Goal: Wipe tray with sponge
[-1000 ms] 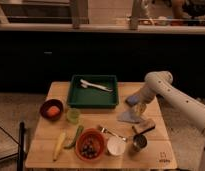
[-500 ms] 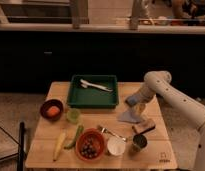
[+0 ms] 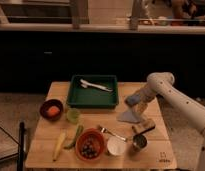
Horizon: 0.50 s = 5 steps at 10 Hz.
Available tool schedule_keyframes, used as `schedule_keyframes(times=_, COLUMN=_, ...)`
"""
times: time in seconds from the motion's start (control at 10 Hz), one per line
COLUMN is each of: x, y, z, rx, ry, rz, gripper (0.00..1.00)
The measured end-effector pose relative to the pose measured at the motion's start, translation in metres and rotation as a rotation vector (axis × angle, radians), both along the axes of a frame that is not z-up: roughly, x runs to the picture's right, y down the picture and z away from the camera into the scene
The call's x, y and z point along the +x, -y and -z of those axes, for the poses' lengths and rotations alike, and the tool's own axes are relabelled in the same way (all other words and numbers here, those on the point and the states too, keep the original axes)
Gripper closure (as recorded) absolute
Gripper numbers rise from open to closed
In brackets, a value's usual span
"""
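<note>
The dark green tray (image 3: pixel 76 98) sits at the back middle of the wooden table, with a piece of silver cutlery (image 3: pixel 98 86) lying in it. My gripper (image 3: pixel 140 107) hangs from the white arm to the right of the tray, low over the table. A small blue-grey sponge (image 3: pixel 132 100) shows right at the gripper, between it and the tray's right side. I cannot tell whether it is held. A flat grey-blue cloth (image 3: pixel 128 117) lies on the table just below the gripper.
A tan brush block (image 3: pixel 144 126) lies by the cloth. In front are a metal cup (image 3: pixel 140 142), a white cup (image 3: pixel 116 146), a fork (image 3: pixel 111 132), a red bowl of dark fruit (image 3: pixel 89 145), a green vegetable (image 3: pixel 75 137) and a yellow one (image 3: pixel 59 145). A red bowl (image 3: pixel 51 109) and green cup (image 3: pixel 72 116) stand left.
</note>
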State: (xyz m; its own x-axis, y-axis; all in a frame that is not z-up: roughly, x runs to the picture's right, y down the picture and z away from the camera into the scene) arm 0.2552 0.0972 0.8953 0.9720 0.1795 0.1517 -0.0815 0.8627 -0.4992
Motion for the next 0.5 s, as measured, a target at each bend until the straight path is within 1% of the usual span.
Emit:
schedule_keyframes(times=0.1, x=0.001, y=0.003, z=-0.003, rx=0.013, ry=0.015, rz=0.019, gripper=0.20)
schedule_keyframes(times=0.2, x=0.002, y=0.009, z=-0.010, rx=0.035, ry=0.047, rz=0.064, gripper=0.20)
schedule_keyframes(times=0.5, x=-0.002, y=0.016, z=-0.021, rx=0.045, ry=0.091, rz=0.133, gripper=0.20)
